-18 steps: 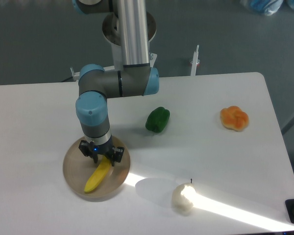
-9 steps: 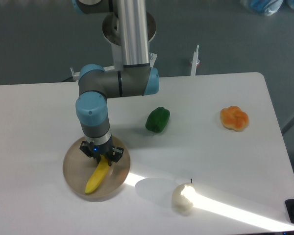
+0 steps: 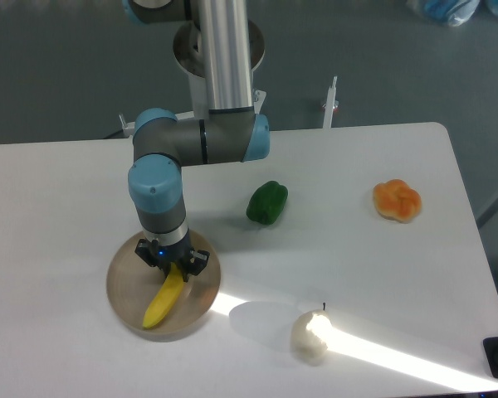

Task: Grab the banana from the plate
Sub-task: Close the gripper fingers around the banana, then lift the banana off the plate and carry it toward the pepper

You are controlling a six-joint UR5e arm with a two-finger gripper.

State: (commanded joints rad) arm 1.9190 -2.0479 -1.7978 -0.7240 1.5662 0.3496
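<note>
Gripper (image 3: 173, 264) pinching banana (image 3: 165, 299) | plate (image 3: 123, 292) near table's front edge

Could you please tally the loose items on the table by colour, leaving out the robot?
Yellow: 1, banana
Green: 1, pepper
Orange: 1, bread roll
Whitish: 1, pear
Tan: 1, plate
Total: 5
</note>
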